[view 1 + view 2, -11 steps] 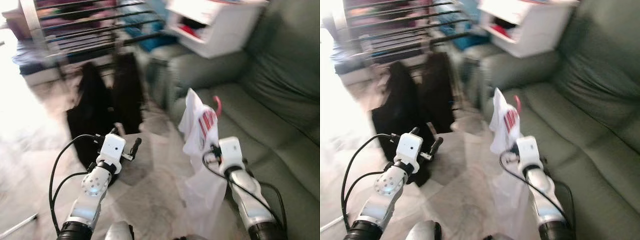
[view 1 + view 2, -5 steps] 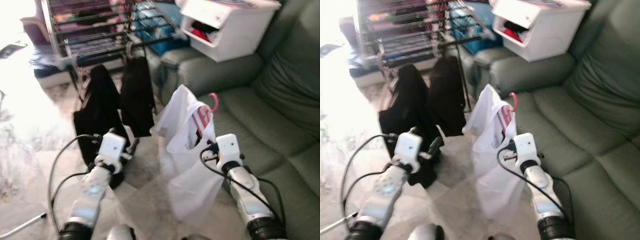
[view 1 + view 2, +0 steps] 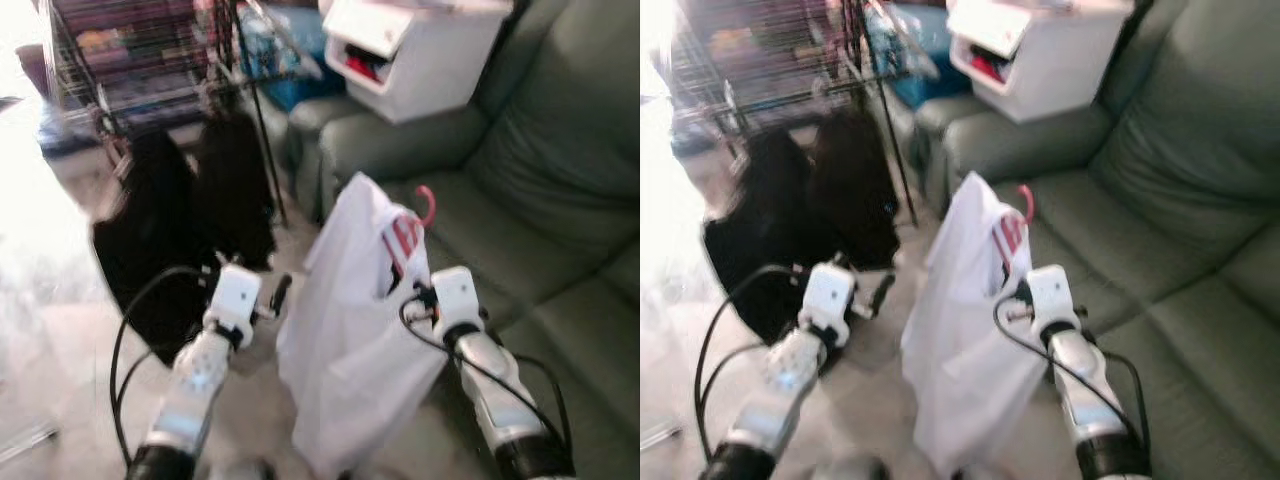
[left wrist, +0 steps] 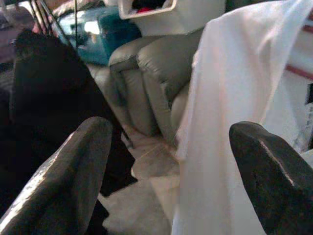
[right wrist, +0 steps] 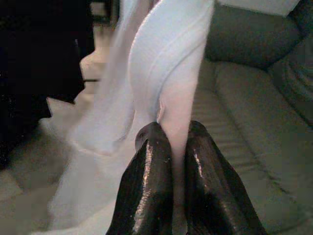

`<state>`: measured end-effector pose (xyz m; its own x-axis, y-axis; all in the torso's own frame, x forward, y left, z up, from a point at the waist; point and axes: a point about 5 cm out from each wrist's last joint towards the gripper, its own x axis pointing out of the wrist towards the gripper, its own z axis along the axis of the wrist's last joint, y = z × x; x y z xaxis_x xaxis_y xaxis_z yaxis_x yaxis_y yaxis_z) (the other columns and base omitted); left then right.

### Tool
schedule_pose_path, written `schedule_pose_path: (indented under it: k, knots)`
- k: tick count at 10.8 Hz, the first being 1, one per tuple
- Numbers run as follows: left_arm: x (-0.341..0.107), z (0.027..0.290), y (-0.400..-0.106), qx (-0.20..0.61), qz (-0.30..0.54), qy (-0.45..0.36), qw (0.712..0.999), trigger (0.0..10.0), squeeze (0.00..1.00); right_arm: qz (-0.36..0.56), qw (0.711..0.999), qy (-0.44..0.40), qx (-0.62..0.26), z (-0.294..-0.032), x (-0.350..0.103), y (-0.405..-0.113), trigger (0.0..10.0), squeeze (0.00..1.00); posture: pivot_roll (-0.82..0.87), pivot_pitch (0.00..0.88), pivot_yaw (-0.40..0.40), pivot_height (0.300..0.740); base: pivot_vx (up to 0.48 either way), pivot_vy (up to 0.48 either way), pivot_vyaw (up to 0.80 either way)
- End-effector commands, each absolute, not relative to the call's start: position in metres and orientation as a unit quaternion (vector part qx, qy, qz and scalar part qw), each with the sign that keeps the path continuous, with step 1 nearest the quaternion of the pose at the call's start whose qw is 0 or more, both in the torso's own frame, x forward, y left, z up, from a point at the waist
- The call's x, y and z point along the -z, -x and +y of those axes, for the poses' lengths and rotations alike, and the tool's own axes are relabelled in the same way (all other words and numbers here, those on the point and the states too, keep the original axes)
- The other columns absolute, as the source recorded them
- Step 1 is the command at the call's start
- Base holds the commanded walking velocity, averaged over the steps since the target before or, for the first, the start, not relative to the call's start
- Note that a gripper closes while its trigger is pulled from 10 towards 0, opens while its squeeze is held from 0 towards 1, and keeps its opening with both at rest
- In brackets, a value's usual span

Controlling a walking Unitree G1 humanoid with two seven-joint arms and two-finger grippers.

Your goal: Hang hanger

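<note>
A white shirt [image 3: 345, 330] hangs on a pink hanger whose hook [image 3: 428, 205] sticks up above the collar. My right gripper [image 5: 171, 139] is shut on the shirt-covered hanger and holds it up in front of the sofa, between my two arms. My left gripper [image 3: 272, 298] is open and holds nothing, just left of the shirt; across its fingers [image 4: 73, 166] I see the white cloth close by. The wire drying rack [image 3: 130, 60] stands at the back left, with two black garments [image 3: 165, 225] hanging from it.
A green sofa [image 3: 545, 190] runs along the right side. A white box [image 3: 410, 50] with red things inside rests on its armrest. Something blue [image 3: 265, 60] lies behind the rack. Pale floor [image 3: 60, 340] spreads out to the left.
The camera has shifted and the rack now sits further left. The white shirt has swung out towards my left arm and hangs wider. Both arms have moved a little.
</note>
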<state>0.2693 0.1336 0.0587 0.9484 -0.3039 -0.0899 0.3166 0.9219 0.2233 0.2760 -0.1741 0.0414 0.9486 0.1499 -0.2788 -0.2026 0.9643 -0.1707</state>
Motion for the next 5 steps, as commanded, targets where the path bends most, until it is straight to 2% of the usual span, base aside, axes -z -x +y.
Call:
schedule_pose_path:
  k: [1,2,3,5]
  knots:
    - [-0.061,0.136,-0.272,0.151,0.025,-0.127,0.98,10.0,0.0,0.094,0.987,0.098,-0.089,-0.174,-0.058,-0.285,10.0,0.0,-0.06,0.0,-0.016,0.74,0.0,-0.36,0.0]
    - [-0.06,0.138,-0.273,0.142,0.026,-0.133,0.981,10.0,0.0,0.093,0.987,0.099,-0.091,-0.173,-0.059,-0.285,10.0,0.0,-0.06,0.0,-0.017,0.74,0.0,-0.244,0.0]
    - [-0.052,0.148,-0.271,0.096,0.055,-0.124,0.986,10.0,0.0,0.092,0.986,0.103,-0.097,-0.171,-0.058,-0.284,10.0,0.0,-0.05,0.0,-0.019,0.74,0.0,0.0,0.74]
    - [-0.047,0.157,-0.263,0.084,0.068,-0.115,0.987,10.0,0.0,0.09,0.985,0.103,-0.104,-0.167,-0.057,-0.283,10.0,0.0,-0.05,0.0,-0.02,0.74,0.0,0.0,0.67]
